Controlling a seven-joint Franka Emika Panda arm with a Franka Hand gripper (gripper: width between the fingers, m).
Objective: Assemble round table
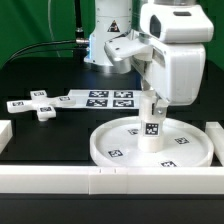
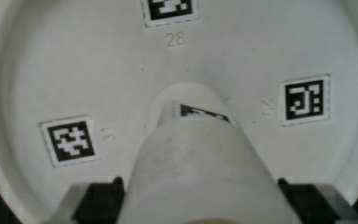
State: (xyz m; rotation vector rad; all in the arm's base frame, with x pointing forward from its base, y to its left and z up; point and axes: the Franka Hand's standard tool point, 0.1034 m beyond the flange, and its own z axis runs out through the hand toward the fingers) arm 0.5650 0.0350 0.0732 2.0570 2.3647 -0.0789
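Item 1. Gripper [image 1: 155,102]: pointed straight down, fingers [image 2: 101,201] pressed against opposite sides of the cylindrical leg, pinching it near its upper end. In the wrist view a dark pad showed on each flank of the leg, with no gap visible.

Item 2. Cylindrical leg [image 1: 151,128]: white, short, upright between the fingers and directly beneath the gripper. It bore a square tag on its side. Its lower end stood at the middle of the disc; whether it was seated in a socket there could not be told.

Item 3. Round disc [image 1: 100,150]: white, large, with a raised rim, flat on the black table [image 1: 45,140] under the gripper. Contents: the leg only, at centre. Several square tags sat on its floor around the leg, three of them in the wrist view.

Item 4. Border blocks: white rectangular bars. One long run [image 1: 90,183] lay just past the disc's rim on the camera side, and one short block [image 1: 214,135] lay close beside the disc on the exterior view's right.

Item 5. Marker board [image 1: 102,98]: thin, flat, white, carrying tags, beyond the disc toward the robot's base and apart from the gripper.

Item 6. Cross-shaped piece [image 1: 40,104]: small, white, tagged, flat on the table at the marker board's end on the exterior view's left, well apart from the gripper and outside the disc.
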